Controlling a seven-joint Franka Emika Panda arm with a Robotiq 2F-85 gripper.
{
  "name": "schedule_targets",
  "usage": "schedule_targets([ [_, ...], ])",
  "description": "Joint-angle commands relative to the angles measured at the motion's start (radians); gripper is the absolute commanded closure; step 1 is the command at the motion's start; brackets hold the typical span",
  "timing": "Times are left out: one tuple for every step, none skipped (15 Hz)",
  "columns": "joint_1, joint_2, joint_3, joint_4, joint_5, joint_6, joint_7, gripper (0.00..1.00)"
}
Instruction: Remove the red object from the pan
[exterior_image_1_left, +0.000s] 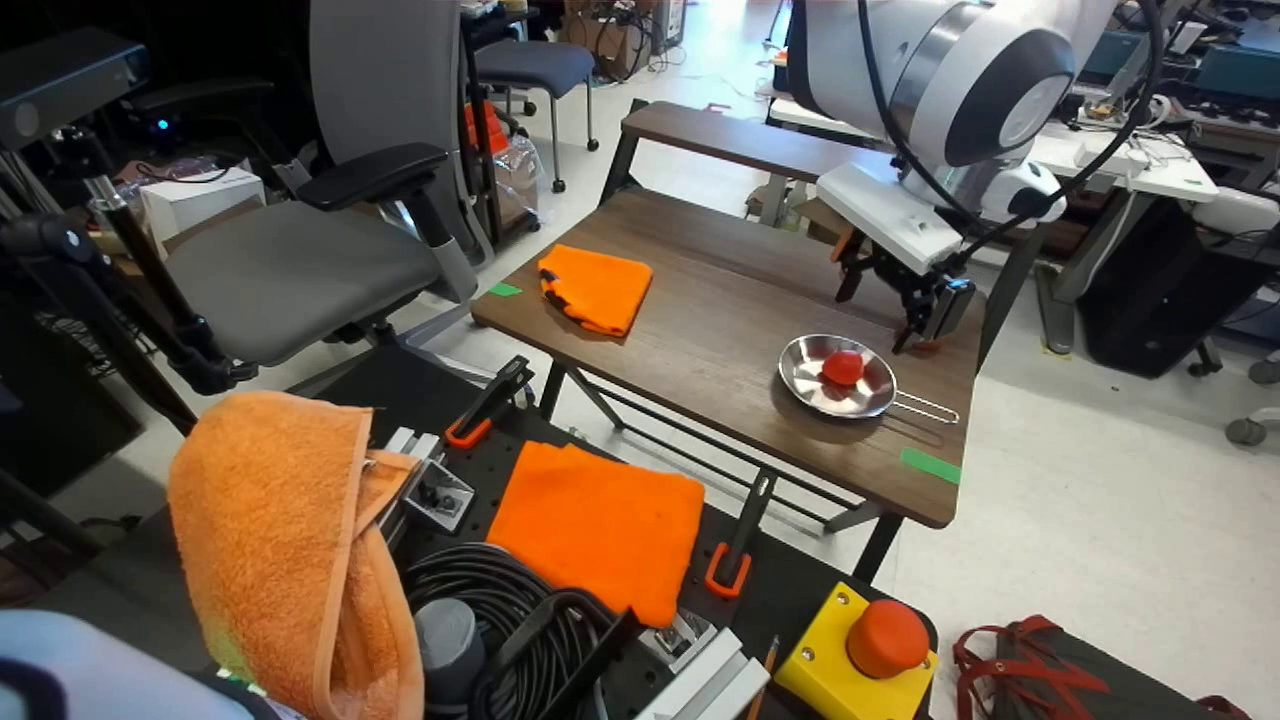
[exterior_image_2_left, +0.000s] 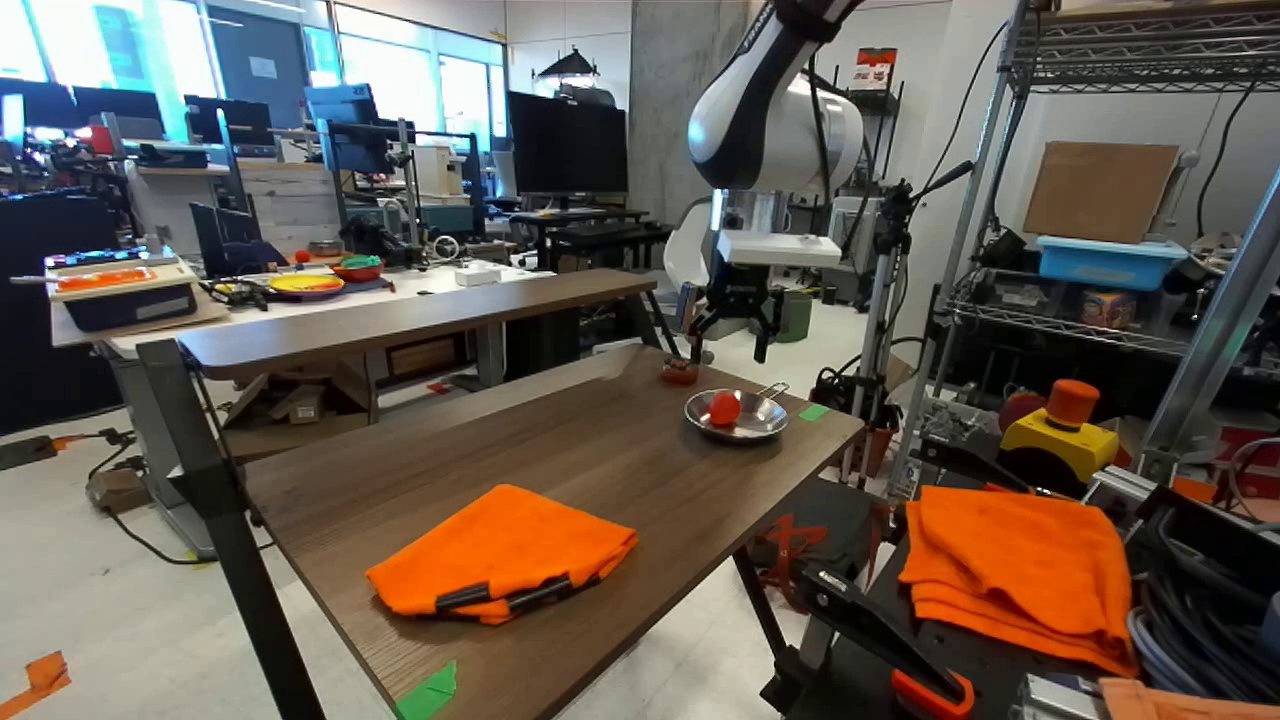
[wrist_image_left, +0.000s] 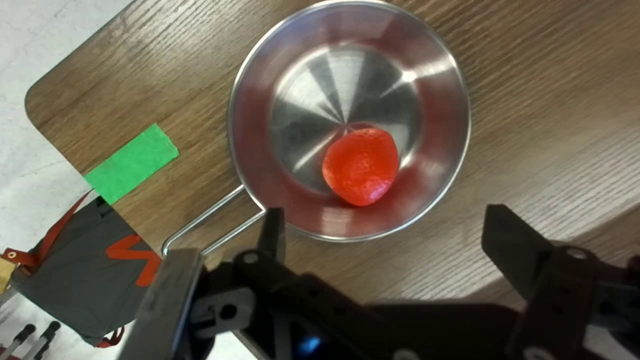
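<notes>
Wrist view: my jaws gape empty; the red ball (wrist_image_left: 362, 167) inside the frying pan (wrist_image_left: 345, 90) seems light, pinchable mid-height.

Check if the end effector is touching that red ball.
Apart. In an exterior view, the open end effector hangs higher, with a visible gap separating it from the red ball in the pan.

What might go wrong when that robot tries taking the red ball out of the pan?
The red ball looks roundish, so it might roll as the open gripper closes. It lies off-centre in the pan, so a finger might bump the rim. The handle ends near the edge of the table, so a shove might push the pan off.
</notes>
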Motion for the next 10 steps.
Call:
schedule_targets([
  [0.009, 0.067, -0.002, 0.047, -0.013, 0.015, 0.035, 0.00],
  [0.012, 0.079, -0.004, 0.052, -0.016, 0.017, 0.039, 0.00],
  [0.016, 0.092, -0.006, 0.059, -0.018, 0.017, 0.044, 0.00],
  [0.020, 0.106, -0.009, 0.070, -0.019, 0.018, 0.054, 0.00],
  [0.024, 0.120, -0.012, 0.081, -0.019, 0.017, 0.063, 0.00],
  [0.026, 0.131, -0.013, 0.090, -0.020, 0.015, 0.071, 0.00],
  [0.029, 0.142, -0.016, 0.099, -0.021, 0.014, 0.080, 0.00],
  [0.030, 0.151, -0.018, 0.107, -0.021, 0.015, 0.087, 0.00],
  [0.031, 0.159, -0.020, 0.116, -0.018, 0.009, 0.098, 0.25],
  [0.034, 0.167, -0.024, 0.125, -0.018, 0.008, 0.109, 0.26],
])
